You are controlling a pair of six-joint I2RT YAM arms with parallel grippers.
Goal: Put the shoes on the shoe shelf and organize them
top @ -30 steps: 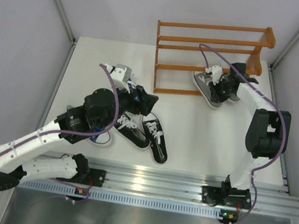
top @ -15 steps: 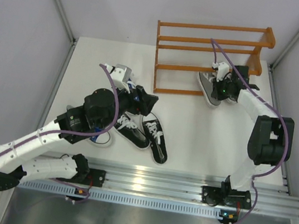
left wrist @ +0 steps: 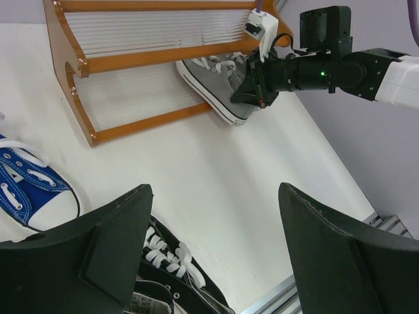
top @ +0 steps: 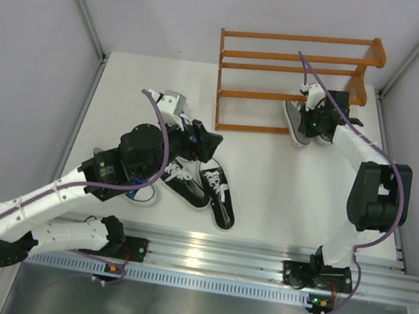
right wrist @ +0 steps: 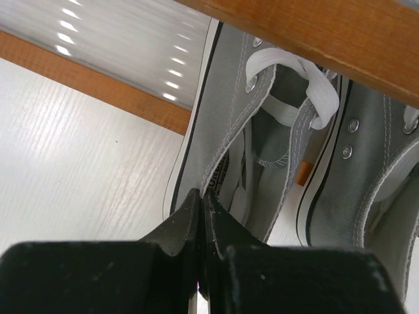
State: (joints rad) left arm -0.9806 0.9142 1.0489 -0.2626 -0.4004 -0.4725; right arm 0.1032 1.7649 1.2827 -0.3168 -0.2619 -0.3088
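Note:
The orange-brown shoe shelf [top: 298, 64] stands at the back of the table. Two grey shoes [top: 295, 122] lie at its right front, toes over the lowest rail [right wrist: 314, 33]. My right gripper [right wrist: 203, 203] is shut on the collar edge of the left grey shoe [right wrist: 222, 118]; the other grey shoe [right wrist: 373, 150] lies right beside it. My left gripper [left wrist: 216, 248] hangs open and empty above two black shoes [left wrist: 177, 268]. A blue shoe [left wrist: 33, 186] lies to its left, and a second one [top: 141, 193] is partly hidden under the left arm.
The shelf's upper tiers [left wrist: 150, 59] hold nothing that I can see. Bare white tabletop [top: 283, 192] lies between the black shoes [top: 216, 193] and the right arm. A metal rail [top: 257, 259] runs along the near edge. Grey walls close in both sides.
My right gripper has closed on the grey shoe's collar and moved it slightly back toward the shelf, toe over the lowest rail. The left arm has barely moved.

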